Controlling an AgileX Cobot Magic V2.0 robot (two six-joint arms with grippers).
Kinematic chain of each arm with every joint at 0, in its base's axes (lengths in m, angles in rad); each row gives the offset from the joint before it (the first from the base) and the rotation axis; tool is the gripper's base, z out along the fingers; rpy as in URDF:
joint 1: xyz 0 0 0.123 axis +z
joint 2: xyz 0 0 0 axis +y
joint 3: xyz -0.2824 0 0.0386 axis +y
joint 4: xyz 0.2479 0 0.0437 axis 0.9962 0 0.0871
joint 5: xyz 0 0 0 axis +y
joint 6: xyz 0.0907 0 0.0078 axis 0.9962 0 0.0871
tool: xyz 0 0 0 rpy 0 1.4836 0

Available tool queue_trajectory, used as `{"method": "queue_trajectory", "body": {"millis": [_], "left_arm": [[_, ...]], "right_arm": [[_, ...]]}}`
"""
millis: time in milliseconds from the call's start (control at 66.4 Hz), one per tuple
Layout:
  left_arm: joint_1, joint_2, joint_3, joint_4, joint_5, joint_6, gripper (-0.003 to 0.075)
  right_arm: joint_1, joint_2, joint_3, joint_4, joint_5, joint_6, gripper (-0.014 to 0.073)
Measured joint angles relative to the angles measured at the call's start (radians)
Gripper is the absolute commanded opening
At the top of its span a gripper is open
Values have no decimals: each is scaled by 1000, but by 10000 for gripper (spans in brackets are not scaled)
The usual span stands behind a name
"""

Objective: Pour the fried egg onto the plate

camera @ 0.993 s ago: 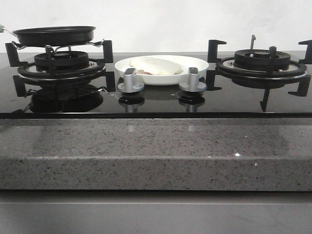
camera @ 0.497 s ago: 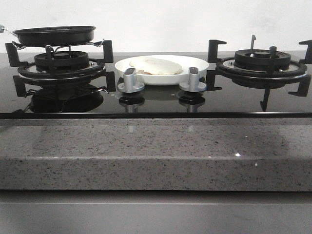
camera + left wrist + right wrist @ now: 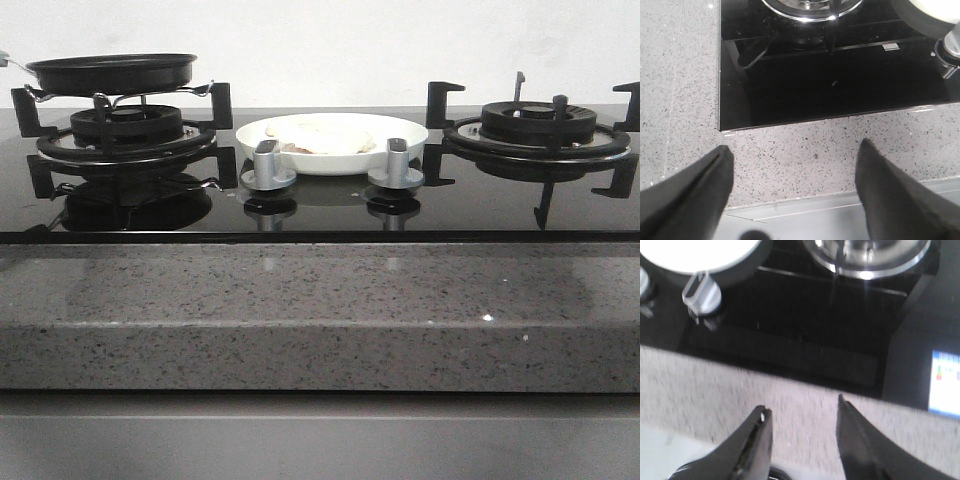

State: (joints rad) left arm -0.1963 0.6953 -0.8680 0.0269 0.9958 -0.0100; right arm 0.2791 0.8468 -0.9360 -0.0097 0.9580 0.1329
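Pale flat fried egg (image 3: 322, 136) on glossy white plate (image 3: 405, 135)

You see white plate (image 3: 400, 140), cream-white fried egg (image 3: 320, 135), black pan (image 3: 112, 72), shiny black stovetop (image 3: 320, 205), grey speckled counter (image 3: 320, 310).

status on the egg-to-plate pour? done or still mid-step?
Looks done: the fried egg lies on the plate between the burners, and the frying pan sits on the left burner's grate. In hand: nothing; the left gripper and right gripper are both open over the stone counter edge. Left: nothing visible.
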Motion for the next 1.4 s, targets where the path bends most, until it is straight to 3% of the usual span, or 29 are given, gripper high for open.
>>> {"method": "queue_trajectory", "body": {"millis": [120, 271, 376, 467, 572, 993, 1400], "left_arm": [[0, 0, 0, 0, 0, 0, 330], [0, 0, 0, 0, 0, 0, 183], [0, 0, 0, 0, 0, 0, 105], [0, 0, 0, 2, 0, 0, 43], [0, 0, 0, 2, 0, 0, -20], [0, 0, 0, -116, -19, 0, -20], [0, -2, 3, -119, -28, 0, -20]], "right_arm": [[0, -86, 69, 0, 0, 0, 266], [0, -188, 140, 0, 0, 0, 50], [0, -231, 168, 0, 8, 0, -48], [0, -252, 186, 0, 18, 0, -111], [0, -257, 195, 0, 33, 0, -109], [0, -257, 195, 0, 42, 2, -109], [0, -257, 195, 0, 42, -1, -109]]}}
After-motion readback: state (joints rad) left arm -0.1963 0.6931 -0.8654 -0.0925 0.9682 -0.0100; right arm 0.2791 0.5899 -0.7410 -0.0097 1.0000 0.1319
